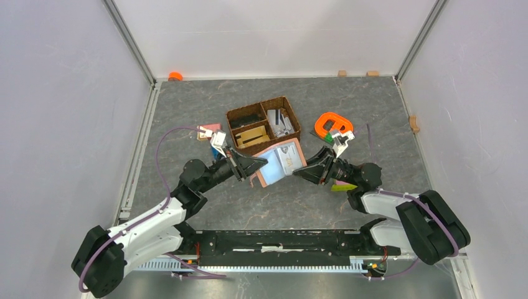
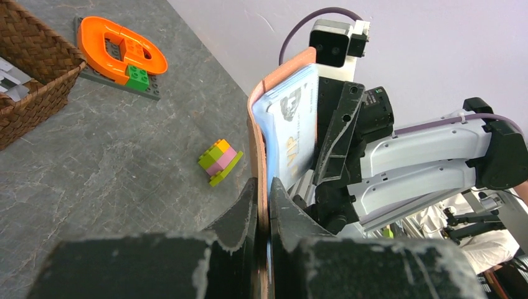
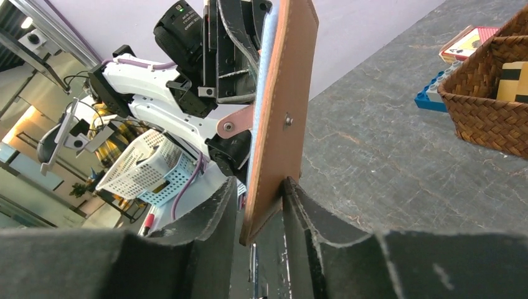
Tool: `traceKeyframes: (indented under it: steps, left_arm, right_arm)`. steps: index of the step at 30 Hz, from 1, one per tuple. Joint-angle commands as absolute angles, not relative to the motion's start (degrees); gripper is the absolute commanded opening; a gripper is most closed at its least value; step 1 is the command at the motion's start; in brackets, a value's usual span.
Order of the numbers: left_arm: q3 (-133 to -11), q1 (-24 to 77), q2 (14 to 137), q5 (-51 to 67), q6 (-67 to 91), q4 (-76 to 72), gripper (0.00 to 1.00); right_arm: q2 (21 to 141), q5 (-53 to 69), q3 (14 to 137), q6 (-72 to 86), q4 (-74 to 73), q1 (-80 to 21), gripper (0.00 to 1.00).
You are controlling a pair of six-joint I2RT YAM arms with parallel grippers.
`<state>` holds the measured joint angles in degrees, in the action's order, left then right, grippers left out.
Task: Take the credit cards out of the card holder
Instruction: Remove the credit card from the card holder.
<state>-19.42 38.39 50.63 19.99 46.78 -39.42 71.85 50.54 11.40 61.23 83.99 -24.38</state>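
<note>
The reddish-brown card holder [image 1: 266, 176] is held open and tilted face up above the table between both arms. Pale blue and white credit cards [image 1: 285, 159] show in its inner sleeves. My left gripper [image 1: 254, 163] is shut on the holder's left edge; in the left wrist view both fingers press the leather [image 2: 256, 124], with a card [image 2: 292, 131] just behind it. My right gripper [image 1: 305, 169] straddles the holder's right edge [image 3: 283, 112]. One right fingertip [image 3: 292, 190] touches the leather, while the other stands a small gap away. A card's pale edge [image 3: 266, 75] shows behind the holder.
A dark woven divided basket [image 1: 263, 123] stands just behind the holder. An orange piece on a grey plate [image 1: 332, 124] is at the back right. A green and pink brick stack [image 1: 344, 185] lies under my right arm. A pink-and-tan piece [image 1: 208, 132] lies left of the basket.
</note>
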Motion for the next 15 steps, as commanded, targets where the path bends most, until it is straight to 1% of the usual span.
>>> traceKeyframes:
  steps: [1,3,5,8,12,15]
  left_arm:
    - [-20.65,38.67,50.54,19.90,44.30,-41.66,0.02]
    - [-20.66,38.67,50.37,20.20,44.09,-41.66,0.02]
    - [-20.82,38.67,50.44,20.89,43.98,-41.71,0.02]
    - [-21.80,38.67,51.26,23.53,43.48,-41.60,0.02]
    - [-22.67,38.67,52.57,24.99,43.24,-40.97,0.02]
    - [-22.76,38.67,52.70,25.14,43.24,-41.00,0.02]
  right_arm:
    - [71.60,50.76,12.98,59.90,94.88,-24.69,0.46]
    - [71.04,50.18,13.05,58.30,92.58,-24.68,0.58]
    - [70.09,49.44,12.99,56.51,89.36,-24.74,0.62]
    - [67.56,47.92,13.16,52.38,83.18,-24.61,0.62]
    - [62.19,44.49,14.01,44.29,69.42,-24.51,0.60]
    - [58.97,41.21,14.56,39.00,60.83,-24.52,0.51]
